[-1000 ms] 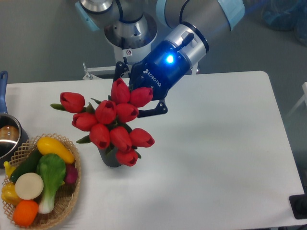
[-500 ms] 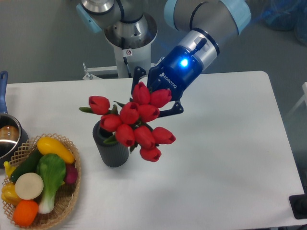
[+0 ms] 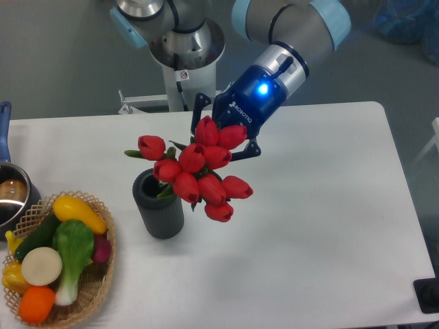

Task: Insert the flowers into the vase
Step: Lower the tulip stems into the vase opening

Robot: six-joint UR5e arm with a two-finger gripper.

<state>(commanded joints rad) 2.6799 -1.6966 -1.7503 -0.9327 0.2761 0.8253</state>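
While gripping the bunch of red tulip buds (image 3: 199, 175), the blue two-finger gripper (image 3: 221, 142) is showing white "ROBOTIQ" lettering.
Tulips are hanging beside and partly over the dark ribbed cylindrical vase (image 3: 159, 207) on the white table (image 3: 322, 219).

White table (image 3: 329, 226) with rounded corners, grey floor (image 3: 55, 62) behind it, blue bag-like shape (image 3: 405, 20) top right, even soft light
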